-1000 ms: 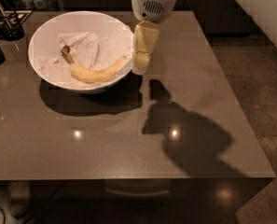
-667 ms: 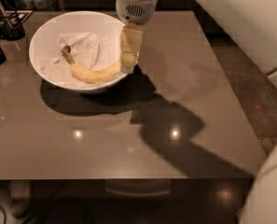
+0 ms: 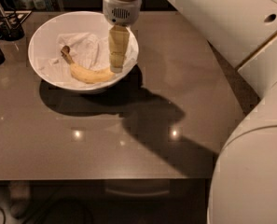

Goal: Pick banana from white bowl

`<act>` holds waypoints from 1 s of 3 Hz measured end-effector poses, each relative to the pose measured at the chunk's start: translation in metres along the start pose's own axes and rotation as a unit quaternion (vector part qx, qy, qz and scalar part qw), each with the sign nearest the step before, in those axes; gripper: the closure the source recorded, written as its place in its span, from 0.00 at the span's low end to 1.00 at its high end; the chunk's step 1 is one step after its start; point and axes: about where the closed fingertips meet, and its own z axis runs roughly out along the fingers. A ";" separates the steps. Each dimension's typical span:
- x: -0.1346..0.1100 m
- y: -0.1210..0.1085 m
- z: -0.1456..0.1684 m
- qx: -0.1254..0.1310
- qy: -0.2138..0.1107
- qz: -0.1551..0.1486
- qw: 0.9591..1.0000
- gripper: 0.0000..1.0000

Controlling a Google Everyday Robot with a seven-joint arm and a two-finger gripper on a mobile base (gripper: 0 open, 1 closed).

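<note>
Biggest thing in our shot is the brown table [image 3: 184, 92], glossy enough that two little light spots shine on it down toward 6 o'clock. A big dark shadow runs across it from under the bowl out toward 5 o'clock.

Next up is the robot's white arm [image 3: 250, 171], which fills the 3 to 5 o'clock side. Another link of it crosses the corner at 1 o'clock.

The white bowl [image 3: 38, 38] sits on the table at roughly 11 o'clock and it's wide and round. Crumpled white paper [image 3: 84, 48] lines the inside.

The banana [image 3: 89, 75] is in the bowl, lying on the paper in the 6 o'clock part. It curves like a smile, with the dark stem end pointing up toward 10 o'clock and the other end pointing to 3 o'clock.

The gripper [image 3: 116, 67] comes straight down from 12 o'clock, white wrist on top and tan below. It hangs inside the bowl at about its 4 o'clock, with the tip right at the banana's 3 o'clock end. We can't tell if it's actually touching, but it's set wide open. It isn't holding anything that we can see.

Smallest stuff is a dark holder [image 3: 7, 24] off at 10 o'clock, just beside the bowl.
</note>
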 end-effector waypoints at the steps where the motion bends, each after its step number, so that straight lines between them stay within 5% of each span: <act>1: -0.010 -0.004 0.017 0.004 -0.009 -0.001 1.000 0.00; 3: -0.029 -0.007 0.049 -0.006 -0.004 -0.016 1.000 0.02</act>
